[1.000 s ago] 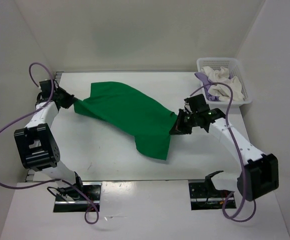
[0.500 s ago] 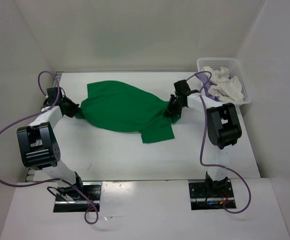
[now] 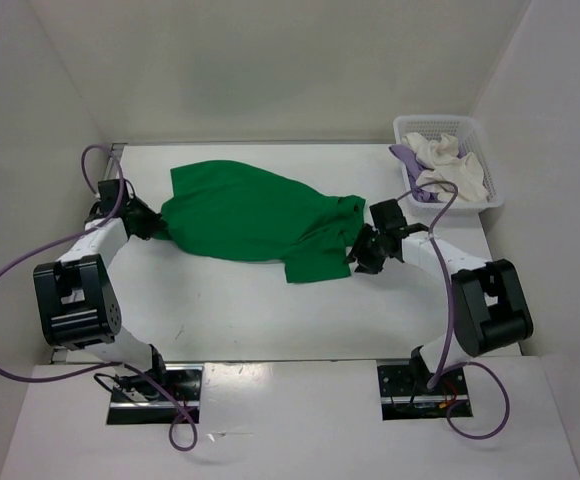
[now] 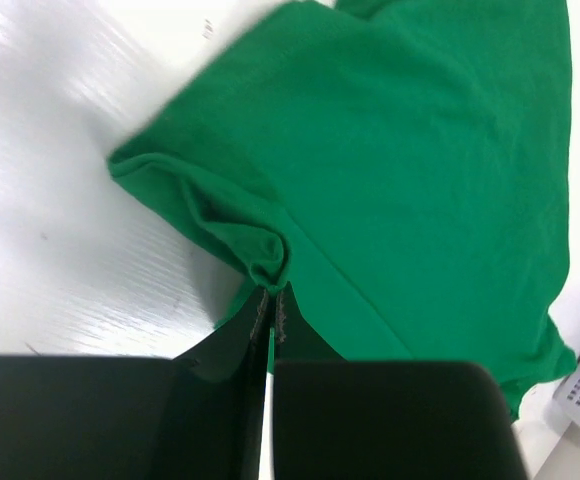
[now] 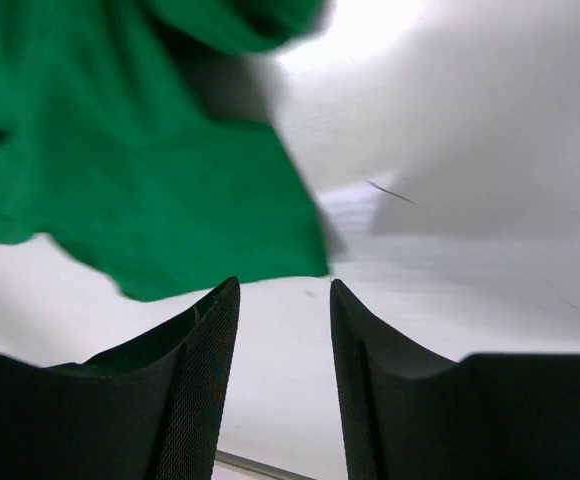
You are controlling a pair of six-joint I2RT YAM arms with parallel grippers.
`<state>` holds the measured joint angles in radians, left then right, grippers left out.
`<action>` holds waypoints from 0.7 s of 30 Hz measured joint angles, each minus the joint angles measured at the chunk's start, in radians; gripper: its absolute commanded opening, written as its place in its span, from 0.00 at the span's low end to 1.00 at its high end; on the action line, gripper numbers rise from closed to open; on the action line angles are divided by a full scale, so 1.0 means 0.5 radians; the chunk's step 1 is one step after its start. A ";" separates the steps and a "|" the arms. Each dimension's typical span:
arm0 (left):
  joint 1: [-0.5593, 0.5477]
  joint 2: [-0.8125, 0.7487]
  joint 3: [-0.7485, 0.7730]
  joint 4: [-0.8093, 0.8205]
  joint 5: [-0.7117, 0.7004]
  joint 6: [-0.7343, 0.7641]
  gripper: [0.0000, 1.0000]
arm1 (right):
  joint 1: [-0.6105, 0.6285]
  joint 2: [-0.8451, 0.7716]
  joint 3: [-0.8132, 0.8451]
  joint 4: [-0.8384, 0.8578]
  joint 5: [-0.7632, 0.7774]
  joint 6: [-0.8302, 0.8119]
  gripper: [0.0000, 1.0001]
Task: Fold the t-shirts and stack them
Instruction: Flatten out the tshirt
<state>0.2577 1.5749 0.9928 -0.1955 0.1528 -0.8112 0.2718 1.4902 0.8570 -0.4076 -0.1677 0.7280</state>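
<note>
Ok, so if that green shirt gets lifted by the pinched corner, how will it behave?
Probably floppy: the green t-shirt bunches into folds where the left end effector pinches it, so it should drape, not hold shape. Likely light: the cloth looks thin and lies nearly flat. Pushed across the table, it would probably wrinkle rather than slide flat.

Overview and close wrist views share green shirt (image 3: 250,215).

Both arms (image 3: 100,238) are white with black joint housings (image 3: 73,300), looping purple cables (image 3: 0,280) and black, mesh-textured end effector fingers (image 5: 185,400).
</note>
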 measured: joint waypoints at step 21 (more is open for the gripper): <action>-0.160 -0.111 -0.098 -0.020 0.002 0.000 0.00 | -0.003 0.279 -0.082 0.243 -0.029 0.144 0.02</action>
<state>0.1776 1.5196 0.9440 -0.2054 0.1535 -0.8112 0.2703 1.6299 0.8162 -0.2863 -0.1822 0.8001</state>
